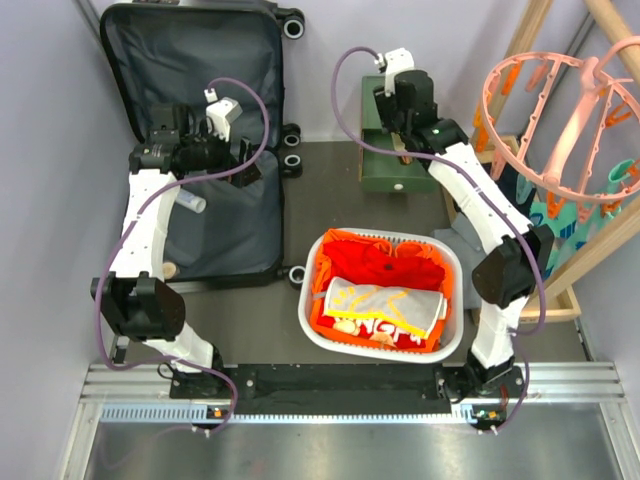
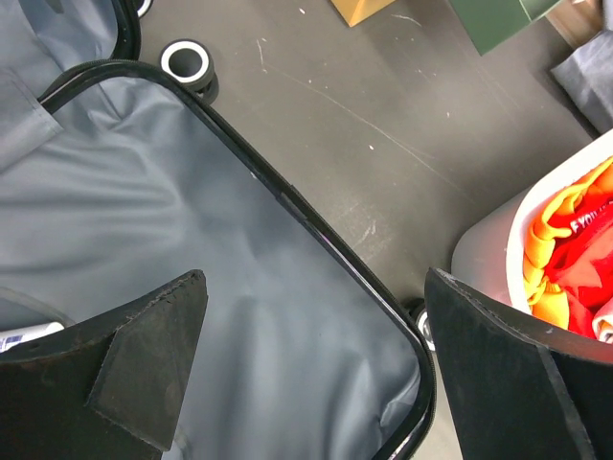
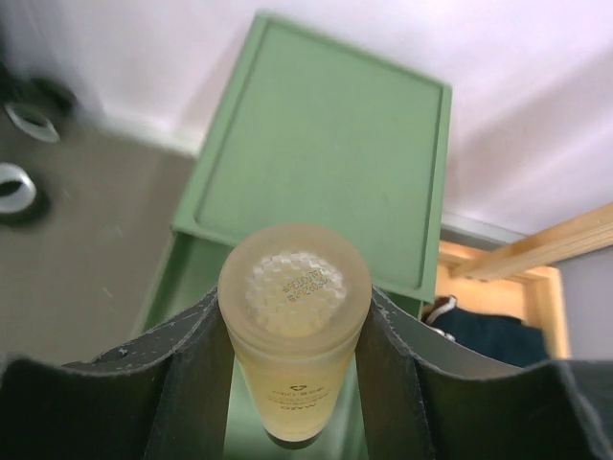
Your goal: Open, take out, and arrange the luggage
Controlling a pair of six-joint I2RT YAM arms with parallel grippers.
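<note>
The luggage (image 1: 232,232) lies open at the left, its lid propped against the back wall and dark grey lining showing in both halves. My left gripper (image 1: 245,172) hovers over the lower half, open wide with nothing between its fingers. The left wrist view shows the lining (image 2: 192,192) and the black rim under that gripper (image 2: 314,280). My right gripper (image 1: 396,110) is at the back, above the green drawer box (image 1: 385,178). It is shut on a frosted yellowish bottle (image 3: 292,331), held steeply tilted over the box's open drawer (image 3: 192,278).
A white laundry basket (image 1: 452,300) full of red and orange clothes sits front centre, close to the suitcase's right corner. A small tube (image 1: 193,203) lies on the lining. A pink round clip hanger (image 1: 560,110) on a wooden frame stands at the right.
</note>
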